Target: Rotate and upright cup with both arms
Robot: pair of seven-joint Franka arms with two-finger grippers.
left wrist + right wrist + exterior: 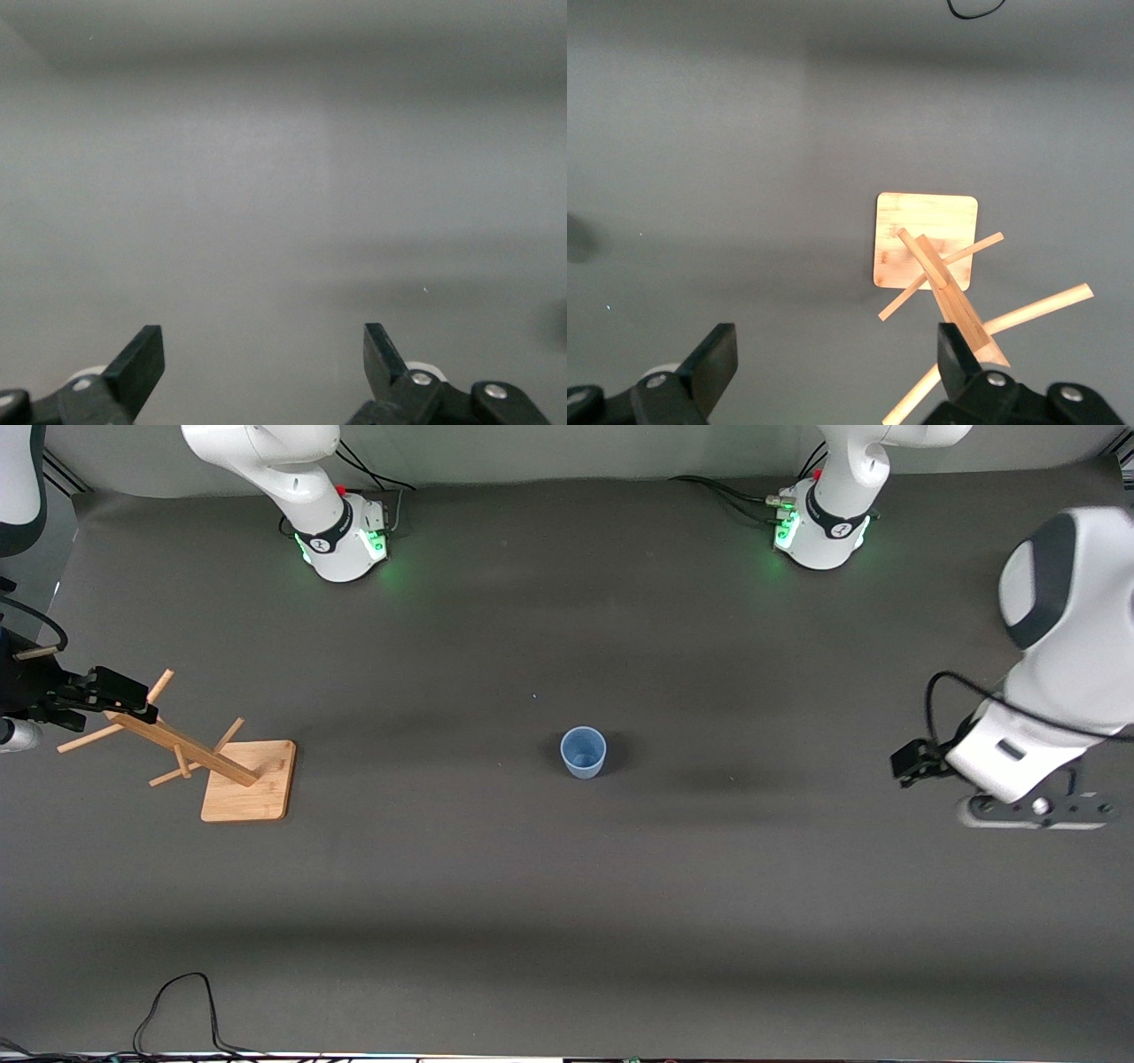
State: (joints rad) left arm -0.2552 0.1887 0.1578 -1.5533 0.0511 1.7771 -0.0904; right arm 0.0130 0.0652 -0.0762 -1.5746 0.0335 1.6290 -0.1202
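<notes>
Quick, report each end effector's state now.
Left end effector: open, holding nothing, over bare table.
Right end effector: open, holding nothing, above the wooden rack.

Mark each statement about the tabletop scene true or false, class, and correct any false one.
1. The small pale-blue tumbler stands upright, mouth up, on the dark grey table. True.
2. The left tool is shut on the tumbler. False: it is open and holds nothing, hanging over bare table at the left arm's end.
3. The wooden peg rack on its square base stands toward the right arm's end of the table. True.
4. The right tool hangs over the tumbler. False: it is open above the peg rack.
5. The tumbler hangs on a rack peg. False: it stands apart from the rack.
</notes>
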